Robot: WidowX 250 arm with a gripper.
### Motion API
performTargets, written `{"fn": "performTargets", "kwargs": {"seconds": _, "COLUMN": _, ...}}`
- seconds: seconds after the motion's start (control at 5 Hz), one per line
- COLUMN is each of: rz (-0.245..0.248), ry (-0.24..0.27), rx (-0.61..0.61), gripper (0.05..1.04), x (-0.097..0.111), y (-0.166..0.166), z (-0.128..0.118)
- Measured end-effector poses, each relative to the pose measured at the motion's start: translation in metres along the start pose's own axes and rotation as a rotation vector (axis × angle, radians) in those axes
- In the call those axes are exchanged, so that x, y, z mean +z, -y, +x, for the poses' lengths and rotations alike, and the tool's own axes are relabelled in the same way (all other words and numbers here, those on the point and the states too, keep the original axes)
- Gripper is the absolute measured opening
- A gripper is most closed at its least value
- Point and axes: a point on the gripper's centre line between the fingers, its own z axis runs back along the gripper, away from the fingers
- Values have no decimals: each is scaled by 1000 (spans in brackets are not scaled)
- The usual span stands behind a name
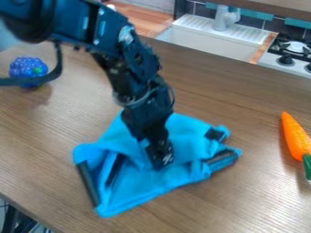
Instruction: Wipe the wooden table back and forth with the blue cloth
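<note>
1. Plainly, the black arm (137,59) comes in from the upper left, and its gripper (160,157) points down at the middle of a bright blue cloth (137,191).
2. The gripper's lower end is right at the cloth, with folds bunched around it; whether it is clenched on the fabric or released, I cannot tell.
3. The cloth lies crumpled on the brown wood-grain table (255,200), in the lower middle of the view, near the table's lower-left edge. Dark bands run along its left border and its right corner, and 1 more dark strip shows in a fold left of the gripper.
4. On the right side of the view, well apart from the cloth, lies 1 orange carrot (295,136), its green top towards the bottom.
5. Far to the upper left sits 1 bumpy blue toy (27,67) with a green spot, partly behind a black strap (36,81).
6. Beyond the table's far edge are a white sink (200,42) with a ribbed draining area, a pale faucet (224,19) and, at the right, a stove (267,64) with a black grate and 2 dark knobs.
</note>
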Motion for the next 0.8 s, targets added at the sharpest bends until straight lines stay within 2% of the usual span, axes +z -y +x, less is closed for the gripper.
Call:
{"fn": "performTargets", "kwargs": {"seconds": 0.2, "rz": -6, "ry": 8, "rx": -35, "gripper": 998, "x": 6, "y": 19, "z": -20}}
{"fn": "performTargets", "kwargs": {"seconds": 0.4, "rz": 7, "ry": 10, "rx": -29, "gripper": 1001, "x": 4, "y": 15, "z": -15}}
{"fn": "performTargets", "kwargs": {"seconds": 0.8, "rz": 46, "ry": 19, "rx": 99, "gripper": 1001, "x": -13, "y": -38, "z": 49}}
